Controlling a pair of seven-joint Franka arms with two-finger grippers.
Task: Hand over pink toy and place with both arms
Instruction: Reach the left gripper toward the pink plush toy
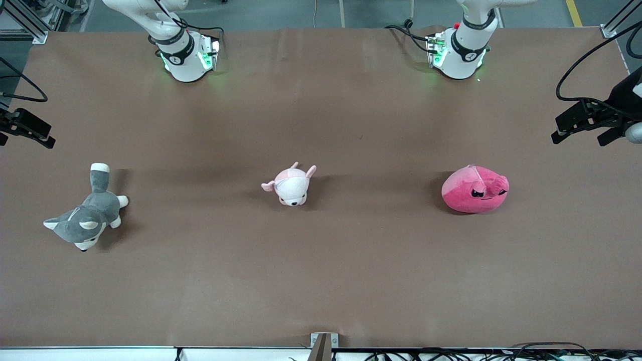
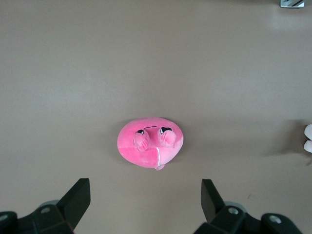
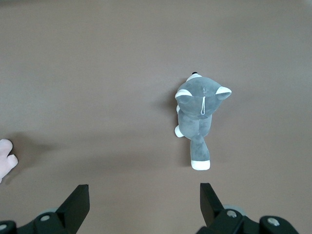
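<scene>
Left end effector (image 2: pixel 146 204) spread wide, empty, above pink toy (image 2: pixel 150 142): hot-pink rounded blob, angry black eyes, frame centre. Right end effector (image 3: pixel 145 204) likewise released.

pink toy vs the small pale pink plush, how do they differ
The pink toy is hot pink, while the pale pink plush is pale pink and white. The pink toy is a larger rounded blob with angry black eyes; the pale pink plush is smaller, with ears. The pink toy lies toward the left arm's end, the pale pink plush mid-table. Both rest untouched on the brown table.
</scene>
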